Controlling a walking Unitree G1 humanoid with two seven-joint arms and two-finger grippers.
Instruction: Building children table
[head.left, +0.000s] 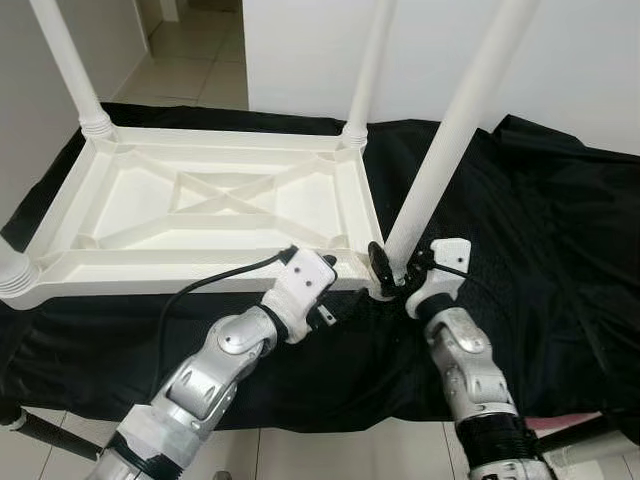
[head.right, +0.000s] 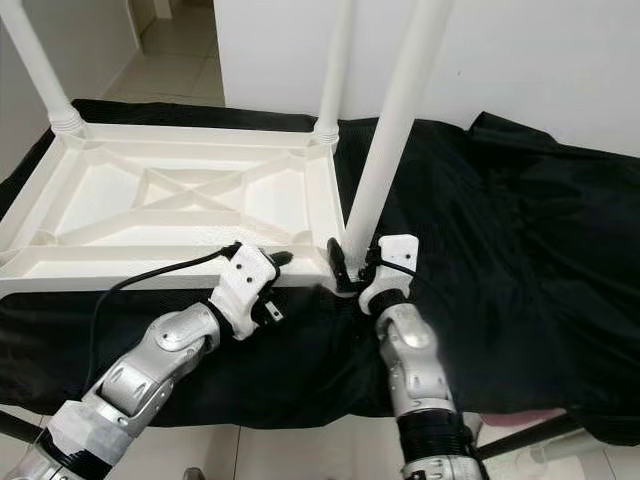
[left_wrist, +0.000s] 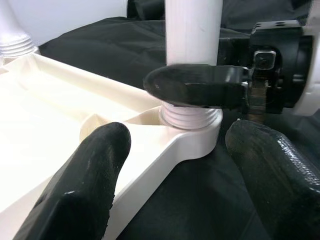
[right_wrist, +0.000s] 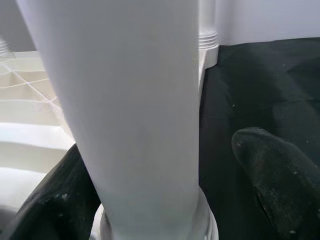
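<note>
Smooth white cylindrical table leg (head.left: 450, 140) between right gripper (head.left: 393, 270) jaws

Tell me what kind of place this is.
Probably a room in a home, used as an assembly spot. Tiled floor and plain white walls lead to a doorway; a black cloth covers the work surface under an upturned white plastic table, legs up.
</note>
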